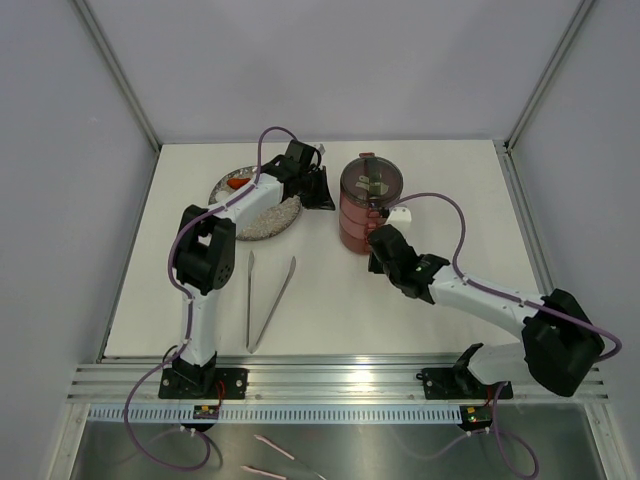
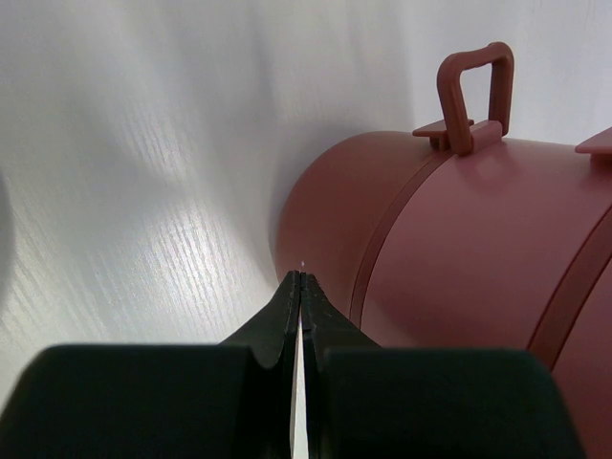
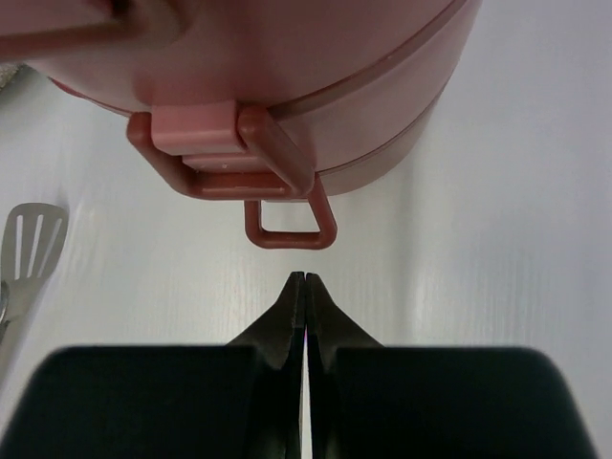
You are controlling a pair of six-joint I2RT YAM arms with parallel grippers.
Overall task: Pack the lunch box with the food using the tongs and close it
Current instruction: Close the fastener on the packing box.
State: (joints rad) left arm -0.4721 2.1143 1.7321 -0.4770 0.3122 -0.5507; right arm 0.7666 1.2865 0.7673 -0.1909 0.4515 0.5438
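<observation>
The lunch box [image 1: 367,205] stands as a closed stack of dark-red tiers with a lid on top, at the back middle of the table. My left gripper [image 1: 325,198] is shut and empty just left of the stack, its tips [image 2: 300,277] close to the red wall [image 2: 459,258]. My right gripper [image 1: 377,248] is shut and empty at the stack's near side, its tips [image 3: 304,277] just short of a loop handle [image 3: 289,226] of the lunch box [image 3: 325,76]. The tongs [image 1: 266,300] lie free on the table, and one slotted end [image 3: 33,239] shows. One orange piece of food [image 1: 236,183] lies on the plate.
A grey speckled plate [image 1: 275,222] sits left of the lunch box, partly under my left arm. White walls and metal posts enclose the table on three sides. A metal rail runs along the near edge.
</observation>
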